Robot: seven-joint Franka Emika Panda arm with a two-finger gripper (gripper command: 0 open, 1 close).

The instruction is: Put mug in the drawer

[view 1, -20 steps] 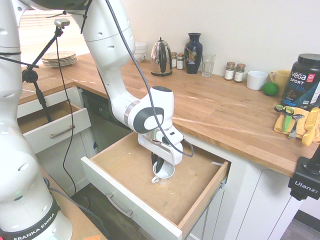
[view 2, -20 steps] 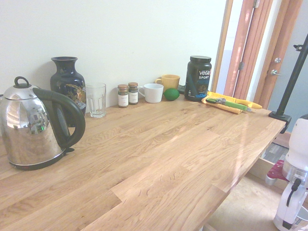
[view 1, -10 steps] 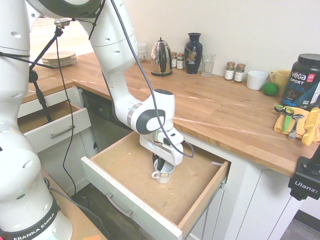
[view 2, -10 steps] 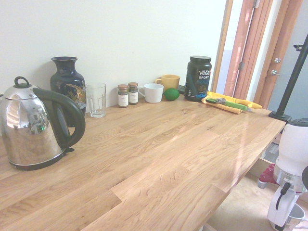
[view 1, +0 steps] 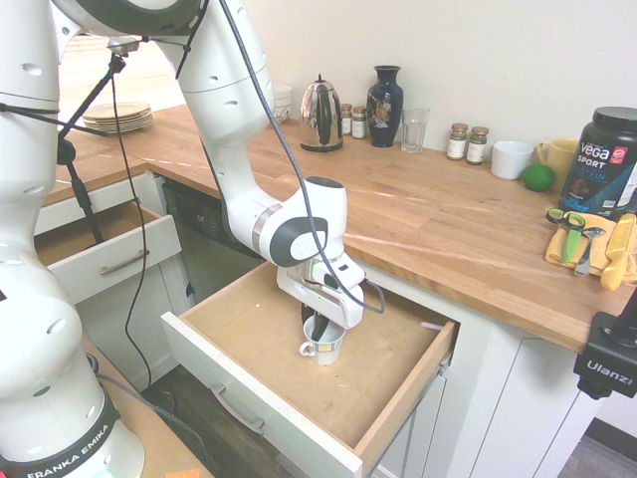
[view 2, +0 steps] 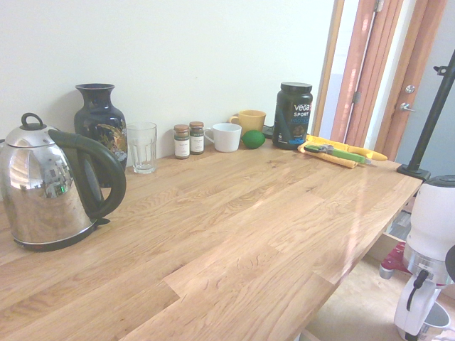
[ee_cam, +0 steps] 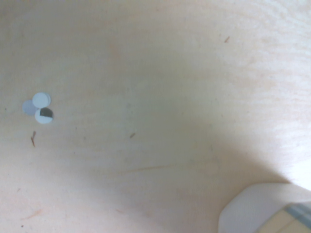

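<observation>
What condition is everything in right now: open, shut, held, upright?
big drawer: pulled open
mug: upright inside the big drawer, held at its rim
claw: shut on the mug, pointing down
small drawer: pulled open
drinking glass: upright, looks empty
kettle: upright, lid on

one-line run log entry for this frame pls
phase: placing | hand: shut on mug, pointing down | mug: upright, low in open drawer, on or just above its wooden floor | release: not yet
</observation>
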